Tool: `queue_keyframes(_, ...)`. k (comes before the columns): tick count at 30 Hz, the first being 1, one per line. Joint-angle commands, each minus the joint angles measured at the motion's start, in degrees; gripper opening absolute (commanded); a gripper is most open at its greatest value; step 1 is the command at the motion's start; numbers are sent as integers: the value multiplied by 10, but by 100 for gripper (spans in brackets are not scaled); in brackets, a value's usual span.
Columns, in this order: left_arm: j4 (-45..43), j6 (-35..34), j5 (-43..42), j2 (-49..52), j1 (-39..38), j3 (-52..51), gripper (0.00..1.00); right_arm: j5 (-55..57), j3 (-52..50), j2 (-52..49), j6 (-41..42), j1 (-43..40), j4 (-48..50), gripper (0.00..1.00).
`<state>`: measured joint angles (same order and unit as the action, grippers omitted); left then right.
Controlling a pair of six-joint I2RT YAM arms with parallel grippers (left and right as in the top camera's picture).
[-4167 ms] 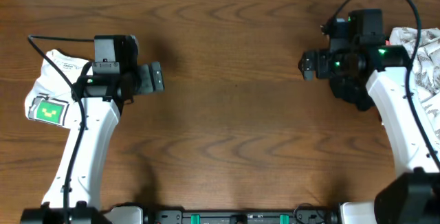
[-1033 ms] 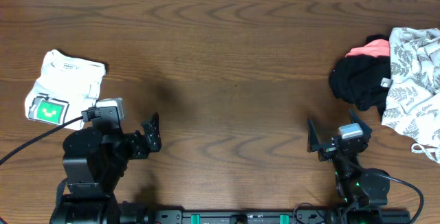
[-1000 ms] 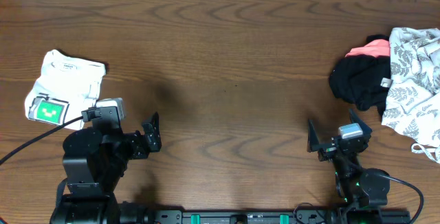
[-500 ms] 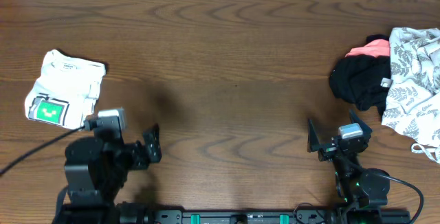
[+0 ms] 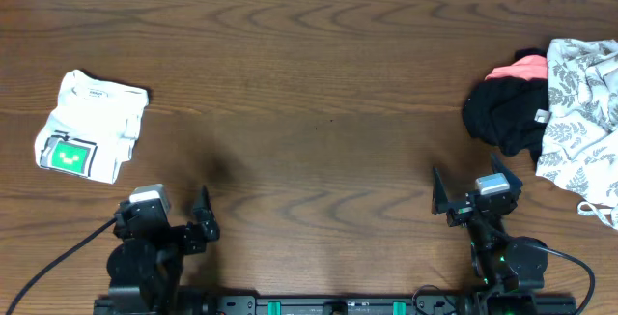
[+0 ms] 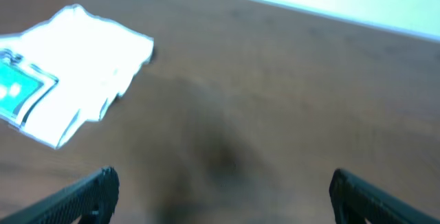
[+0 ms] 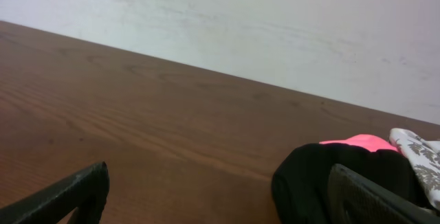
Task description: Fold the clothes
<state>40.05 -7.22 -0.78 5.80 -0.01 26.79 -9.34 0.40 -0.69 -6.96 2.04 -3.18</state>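
Dark brown wood-grain counter (image 5: 319,112) fills the overhead view, with a pale wall (image 7: 275,31) behind its far edge in the right wrist view. On the counter's left side lies the white T-shirt (image 5: 92,122), folded into a compact, roughly rectangular bundle. Its small green square print (image 5: 68,156) faces up at the near-left corner, and the neck label (image 5: 97,90) shows near the far edge. In the blurred left wrist view the same bundle (image 6: 69,73) sits at the upper left, flat on the wood, with nothing touching it.

Nearest to it, at the counter's near edge, is the left end effector (image 5: 201,220), well apart from the shirt. Its two dark fingers (image 6: 103,186) stand spread wide with only bare counter between them, so it has hold of nothing.

Across the near edge on the right side, the right end effector (image 5: 463,199) is likewise spread wide and has nothing in it; its fingers (image 7: 89,186) frame open wood in its own camera.

Farther out, at the right edge, a black garment (image 5: 502,112) with a pink part (image 5: 517,67) lies bunched, touching a white cloth with a grey leaf pattern (image 5: 584,112) just beside it. Both are well apart from the folded shirt.
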Motion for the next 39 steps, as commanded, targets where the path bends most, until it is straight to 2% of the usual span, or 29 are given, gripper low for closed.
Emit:
queue_keyframes(1,-48,10,15,-32,1,-43,98,3,-1,3,-8,-2,-3,99)
queue_keyframes(10,-252,22,15,-57,1,-151,98,3,-1,3,-8,-2,-3,99)
queue_keyframes(18,-488,51,15,-57,1,-242,98,3,-1,3,-8,-2,-3,99)
queue_keyframes(22,-540,51,15,-57,1,-264,98,3,-1,3,-8,-2,-3,99)
queue_keyframes(28,-534,76,15,-57,1,-266,98,3,-1,3,-8,-2,-3,99)
queue_keyframes(31,-473,74,14,-57,1,-266,98,3,-1,3,-8,-2,-3,99)
queue_keyframes(34,-374,74,15,-57,1,-266,98,3,-1,3,-8,-2,-3,99)
queue_keyframes(39,-358,74,15,-57,1,-265,98,3,-1,3,-8,-2,-3,99)
